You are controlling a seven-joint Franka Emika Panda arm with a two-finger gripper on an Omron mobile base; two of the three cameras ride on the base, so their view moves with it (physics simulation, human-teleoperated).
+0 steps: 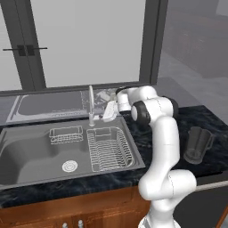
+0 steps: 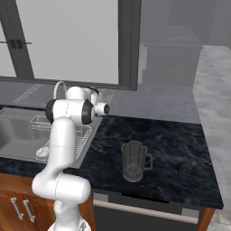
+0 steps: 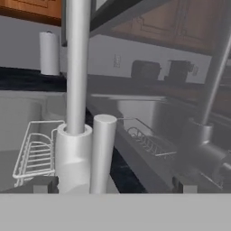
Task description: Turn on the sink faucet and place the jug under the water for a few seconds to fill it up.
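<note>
Left base: my gripper (image 1: 108, 112) sat released just at 3 o'clock of the sink faucet (image 1: 91, 106); sink (image 1: 26, 153) held two wire racks (image 1: 109, 149).

Right base: jug (image 2: 134, 161) upright on counter (image 2: 180, 149), empty.

Hand: faucet lever (image 3: 102, 153) between my spread fingertips (image 3: 43, 184).

Glossy white rounded arm (image 1: 165, 147) segments joined by dark joint bands
</note>
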